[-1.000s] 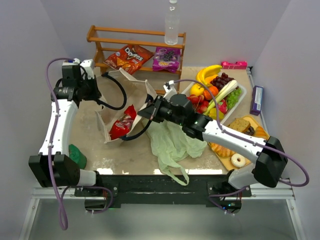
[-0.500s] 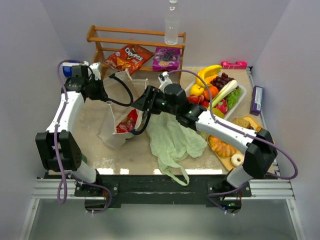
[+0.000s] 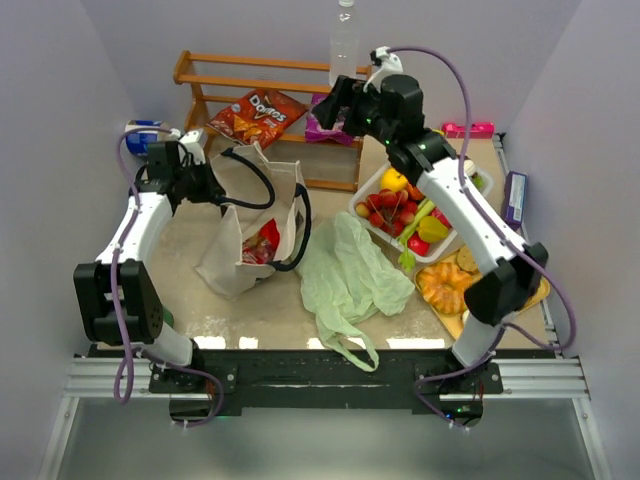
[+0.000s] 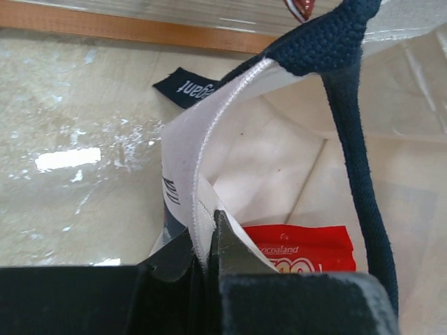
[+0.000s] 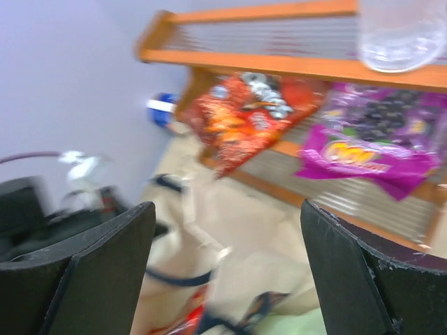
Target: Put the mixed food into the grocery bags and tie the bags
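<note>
While you are looking down from above, the table [image 3: 190, 262] is carrying everything, and the wooden rack [image 3: 270, 62] is standing along its far edge at about 11 to 12 o'clock. The beige tote [image 3: 228, 265] is sitting at 9 o'clock with its mouth gaping upward and its dark handles [image 3: 262, 180] looping above it. The pale green plastic bag [image 3: 350, 272] is lying crumpled and flat just beside the tote, toward 6 o'clock. At 2 o'clock the white tray [image 3: 363, 191] is holding red, orange, yellow and green fruit and vegetables.

A red snack packet [image 3: 262, 243] is lying inside the tote; your left wrist view is showing it [image 4: 300, 248] down in the bag. Another red packet [image 3: 257, 113] and a purple packet [image 5: 377, 150] are resting on the rack's lower shelf, and the clear water bottle [image 3: 344, 45] is standing upright on the top shelf.

Your left gripper [image 3: 205, 175] is sitting at the tote's 11 o'clock corner, its fingers [image 4: 230, 244] pressing together on the stitched rim of the tote [image 4: 265, 153]. Your right gripper [image 3: 335, 105] is hovering in front of the rack near the purple packet, and its jaws are standing wide apart with nothing between them [image 5: 227, 209].
</note>
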`<action>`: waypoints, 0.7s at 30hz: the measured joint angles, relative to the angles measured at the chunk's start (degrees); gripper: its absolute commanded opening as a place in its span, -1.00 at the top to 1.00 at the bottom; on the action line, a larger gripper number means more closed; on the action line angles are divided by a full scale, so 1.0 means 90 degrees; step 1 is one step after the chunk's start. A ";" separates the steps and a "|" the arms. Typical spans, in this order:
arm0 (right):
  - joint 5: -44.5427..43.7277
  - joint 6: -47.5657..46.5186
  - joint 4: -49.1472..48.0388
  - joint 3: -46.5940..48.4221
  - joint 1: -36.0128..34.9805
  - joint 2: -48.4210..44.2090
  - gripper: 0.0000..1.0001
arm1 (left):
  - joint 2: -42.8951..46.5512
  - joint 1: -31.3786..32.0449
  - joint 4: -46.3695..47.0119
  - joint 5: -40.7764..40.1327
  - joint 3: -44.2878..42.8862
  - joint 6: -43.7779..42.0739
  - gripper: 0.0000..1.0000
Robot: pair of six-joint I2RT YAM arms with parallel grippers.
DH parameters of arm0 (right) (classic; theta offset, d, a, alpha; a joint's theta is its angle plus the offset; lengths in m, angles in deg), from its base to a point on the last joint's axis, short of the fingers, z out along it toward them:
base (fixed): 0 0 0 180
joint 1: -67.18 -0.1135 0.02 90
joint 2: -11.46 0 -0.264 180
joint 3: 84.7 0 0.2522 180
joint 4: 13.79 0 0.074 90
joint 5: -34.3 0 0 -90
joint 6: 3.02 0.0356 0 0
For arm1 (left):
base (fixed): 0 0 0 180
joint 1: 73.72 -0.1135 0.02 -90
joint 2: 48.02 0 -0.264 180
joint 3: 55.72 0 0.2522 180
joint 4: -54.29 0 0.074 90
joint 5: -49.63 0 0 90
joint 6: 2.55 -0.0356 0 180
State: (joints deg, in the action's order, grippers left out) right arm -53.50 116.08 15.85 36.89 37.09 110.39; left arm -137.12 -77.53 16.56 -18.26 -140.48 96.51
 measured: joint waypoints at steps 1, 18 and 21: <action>-0.0007 -0.0087 0.0087 0.0151 0.0075 0.0253 -0.77 | 0.0024 0.0000 0.0073 0.0046 0.0051 0.0044 0.79; -0.0202 -0.0525 0.0595 0.0554 0.1139 0.2130 -0.75 | 0.0612 0.0000 0.0678 -0.0172 0.0481 0.0206 0.67; -0.0068 -0.0505 0.0352 0.0549 0.1173 0.2132 -0.65 | 0.0670 0.0002 0.0777 -0.0172 0.0481 0.0204 0.67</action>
State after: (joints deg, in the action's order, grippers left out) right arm -54.12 111.53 19.02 41.83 47.65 129.59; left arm -131.09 -77.51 23.56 -19.81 -136.16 98.35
